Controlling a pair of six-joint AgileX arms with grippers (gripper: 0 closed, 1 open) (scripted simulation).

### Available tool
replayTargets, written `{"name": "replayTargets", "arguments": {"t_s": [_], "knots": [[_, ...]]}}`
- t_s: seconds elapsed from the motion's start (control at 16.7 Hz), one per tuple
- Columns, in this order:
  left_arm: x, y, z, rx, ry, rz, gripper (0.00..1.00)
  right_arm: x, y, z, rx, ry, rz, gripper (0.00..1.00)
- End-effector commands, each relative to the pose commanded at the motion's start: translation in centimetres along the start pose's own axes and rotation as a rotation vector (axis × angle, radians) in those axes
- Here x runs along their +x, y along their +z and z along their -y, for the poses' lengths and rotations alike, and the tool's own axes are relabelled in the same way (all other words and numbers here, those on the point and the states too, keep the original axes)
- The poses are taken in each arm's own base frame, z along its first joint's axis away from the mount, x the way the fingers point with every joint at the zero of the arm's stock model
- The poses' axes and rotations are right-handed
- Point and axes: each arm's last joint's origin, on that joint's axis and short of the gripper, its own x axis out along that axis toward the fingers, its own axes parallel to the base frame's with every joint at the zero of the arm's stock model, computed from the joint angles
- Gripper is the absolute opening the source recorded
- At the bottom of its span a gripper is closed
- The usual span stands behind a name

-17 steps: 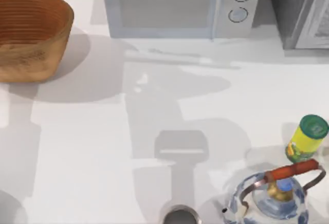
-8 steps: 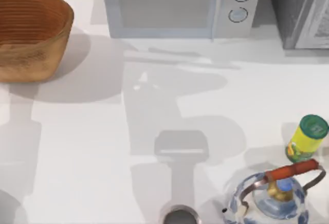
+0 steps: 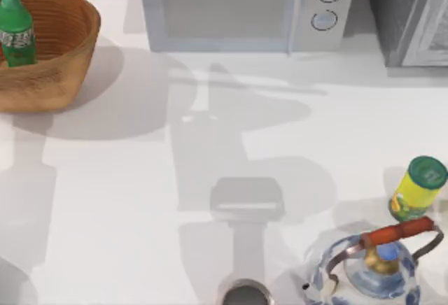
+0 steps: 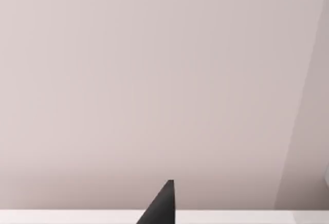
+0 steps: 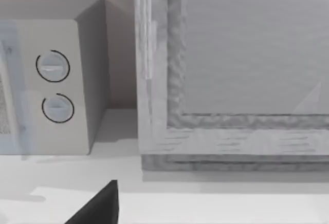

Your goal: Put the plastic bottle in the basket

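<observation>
Top view puts the plastic bottle (image 3: 15,26) upright, long axis near vertical, inside the wicker basket (image 3: 66,60) at the frame's upper left, on the left arm's side of the worktop; neither claw's state can be told.

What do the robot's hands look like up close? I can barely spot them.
Little shows. The left gripper's finger appears as a plain black pointed wedge, matte, with no markings or cables. The right gripper's finger is another dark, angular, charcoal-black wedge.
</observation>
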Motion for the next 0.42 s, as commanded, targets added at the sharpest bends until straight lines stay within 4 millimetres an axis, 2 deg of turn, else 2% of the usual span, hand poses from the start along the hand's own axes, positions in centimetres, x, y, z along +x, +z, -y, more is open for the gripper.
{"name": "replayTargets", "arguments": {"t_s": [0.06, 0.12, 0.42], "knots": [[0.00, 0.00, 0.00, 0.000, 0.000, 0.000, 0.98, 0.00, 0.00, 0.00, 0.000, 0.000, 0.000, 1.00], [0.00, 0.00, 0.00, 0.000, 0.000, 0.000, 1.00, 0.00, 0.00, 0.00, 0.000, 0.000, 0.000, 1.00], [0.00, 0.00, 0.00, 0.000, 0.000, 0.000, 1.00, 0.00, 0.00, 0.00, 0.000, 0.000, 0.000, 1.00]]}}
